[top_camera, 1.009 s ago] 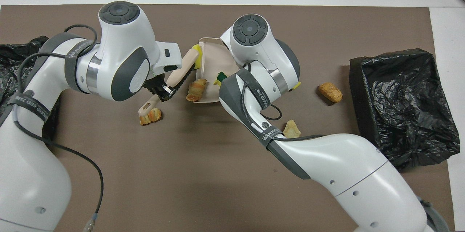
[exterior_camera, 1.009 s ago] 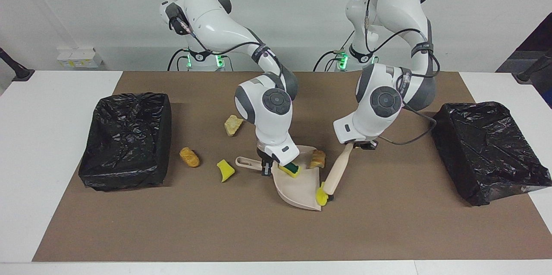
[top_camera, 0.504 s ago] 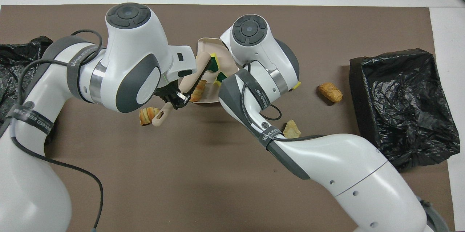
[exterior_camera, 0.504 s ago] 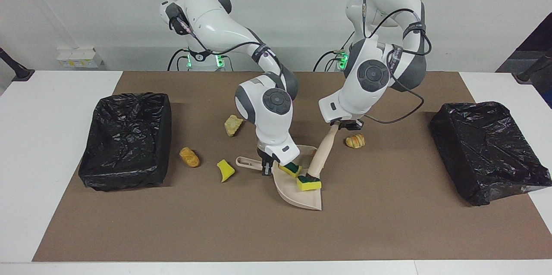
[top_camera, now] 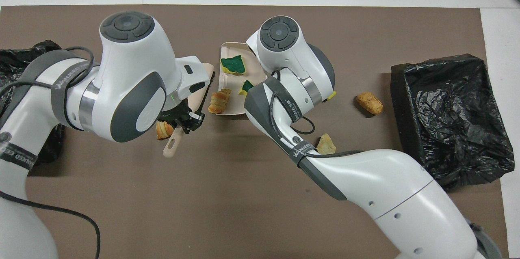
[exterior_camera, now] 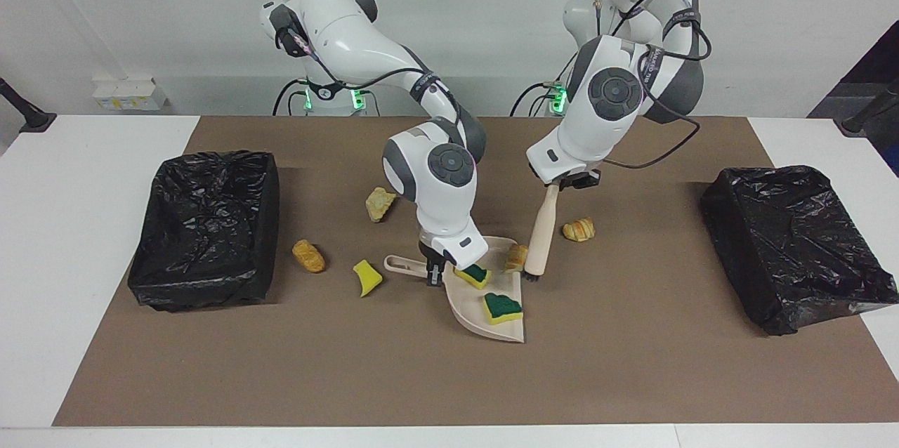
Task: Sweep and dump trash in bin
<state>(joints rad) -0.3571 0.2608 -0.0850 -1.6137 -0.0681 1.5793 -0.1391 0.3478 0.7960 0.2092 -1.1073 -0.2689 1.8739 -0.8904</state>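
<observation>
Trash (exterior_camera: 503, 307): sponges in dustpan (exterior_camera: 472, 307); left tool (exterior_camera: 570, 183) grips brush (exterior_camera: 541, 234)

Gripping the beige hand brush (exterior_camera: 542, 230) by its handle with the left gripper (exterior_camera: 570, 183), bristles hanging just beside the croissant lump (exterior_camera: 516, 258) at the beige dustpan (exterior_camera: 491, 304)'s rim. Clamping the dustpan's handle with the right gripper (exterior_camera: 434, 271), two green-backed sponge pieces (exterior_camera: 502, 307) lying in the pan. Lying loose on the brown mat (exterior_camera: 632, 364): another croissant (exterior_camera: 579, 229), a yellow scrap (exterior_camera: 366, 277), a golden lump (exterior_camera: 308, 255), a pale chunk (exterior_camera: 380, 203).
</observation>
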